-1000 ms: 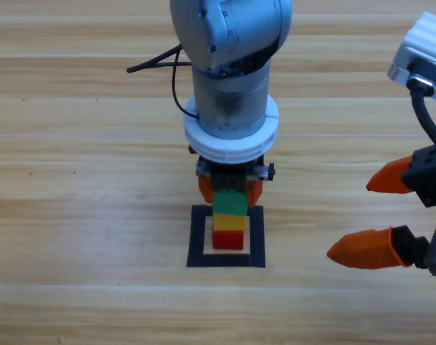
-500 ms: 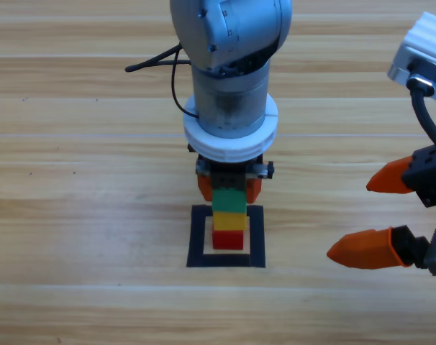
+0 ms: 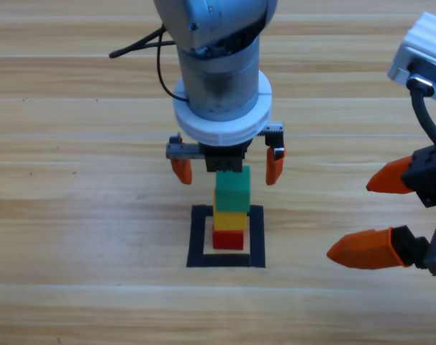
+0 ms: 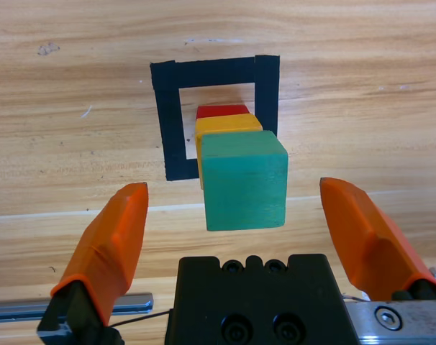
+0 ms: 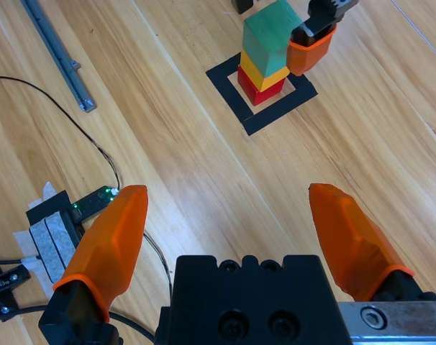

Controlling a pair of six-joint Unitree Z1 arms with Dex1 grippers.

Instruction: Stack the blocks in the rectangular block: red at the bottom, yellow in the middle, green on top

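Step in hand: release after the last placement; all three cubes stacked, so task looks all but done.
Stack: red cube (image 3: 228, 239) at the bottom, yellow cube (image 3: 230, 220) on it, green cube (image 3: 232, 192) on top, standing inside the black tape square (image 3: 198, 237).
Stack fit: in the left wrist view, green cube (image 4: 244, 180) set slightly askew of the yellow one beneath, yet resting on it.
Left gripper (image 3: 227, 164): directly over the stack, at 12 o'clock from the tape square; jaws spread wide, one at 9 and one at 3 o'clock of the green cube, touching neither side.
Right gripper (image 3: 380, 215): waiting at 3 o'clock of the square, well apart, jaws spread, holding nothing.
Next move calls for: a straight lift away from the tower, jaws kept wide.
Risk: probably a topple if a fingertip (image 4: 110, 241) brushes the top cube on the way out.
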